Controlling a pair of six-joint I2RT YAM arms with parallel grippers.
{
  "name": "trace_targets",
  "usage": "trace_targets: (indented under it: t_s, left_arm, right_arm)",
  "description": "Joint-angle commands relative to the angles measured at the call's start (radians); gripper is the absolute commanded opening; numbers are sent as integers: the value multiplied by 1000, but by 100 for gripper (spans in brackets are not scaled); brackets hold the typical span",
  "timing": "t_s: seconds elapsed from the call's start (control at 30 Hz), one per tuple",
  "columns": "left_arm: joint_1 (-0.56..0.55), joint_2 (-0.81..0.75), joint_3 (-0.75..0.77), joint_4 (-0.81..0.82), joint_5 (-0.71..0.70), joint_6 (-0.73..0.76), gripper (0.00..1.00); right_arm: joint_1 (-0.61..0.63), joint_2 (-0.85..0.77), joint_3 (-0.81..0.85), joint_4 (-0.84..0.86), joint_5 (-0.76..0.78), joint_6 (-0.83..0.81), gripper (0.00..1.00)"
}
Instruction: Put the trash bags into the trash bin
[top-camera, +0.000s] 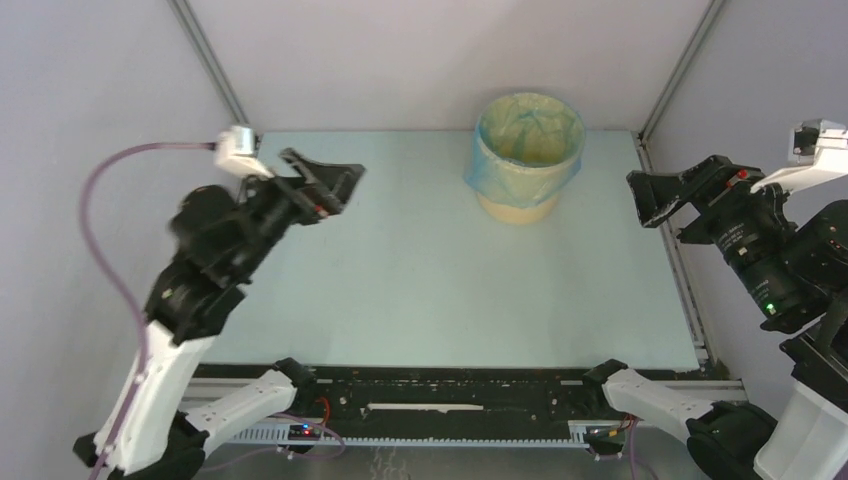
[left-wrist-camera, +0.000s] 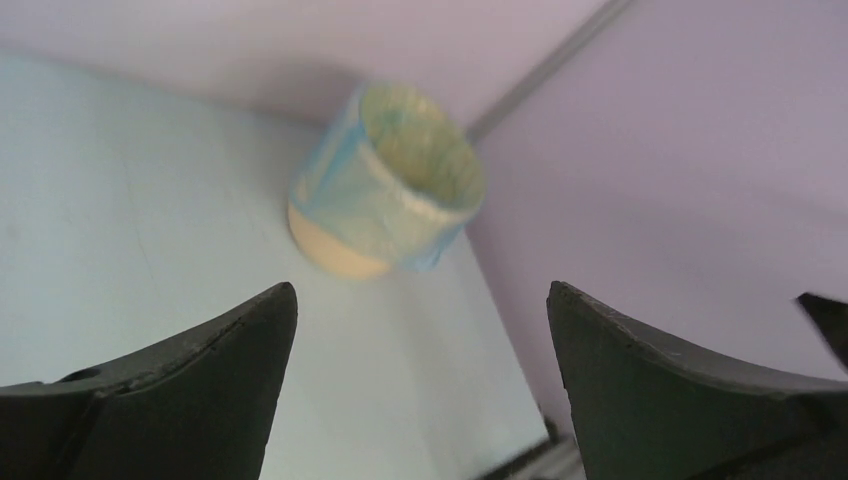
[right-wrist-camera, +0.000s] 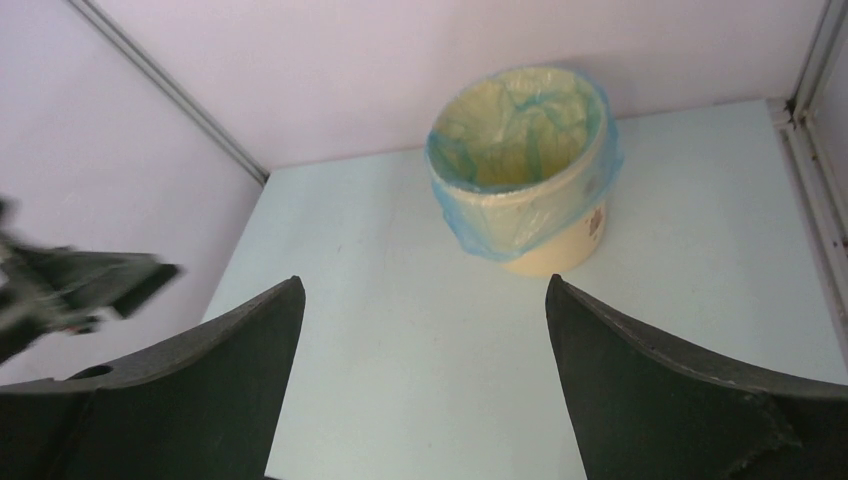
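My left claw (top-camera: 335, 185) is released, jaws spread wide, with nothing between them. My right claw (top-camera: 645, 200) is the same: wide apart and empty. Both hang above the pale table (top-camera: 400, 290), one to each side and well apart from the work.

Between them, toward the back edge, stands the tan bucket (top-camera: 515, 208). The light-blue trash bag (top-camera: 500, 165) is inside it as a liner, its mouth folded out over the rim and its skirt draped down the outer wall. Only the base of the bucket shows bare.

I judge the bag placed, so what remains is pulling clear. To do that well I should keep both claws high and wide, away from the loose skirt — thin film snags easily. The skirt hangs lower on one side — a tug there could pull the liner off the rim.
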Motion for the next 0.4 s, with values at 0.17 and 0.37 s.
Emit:
trace_targets:
  t_s: [0.17,0.37]
  left_arm:
    - [0,-1,336,-169,-322,299,100]
    - [0,49,432,-156,-356,391,100]
  right_arm:
    - [-2,47,5,-23,46,23,100]
    - [-2,-74,-149,162,37,2,100]
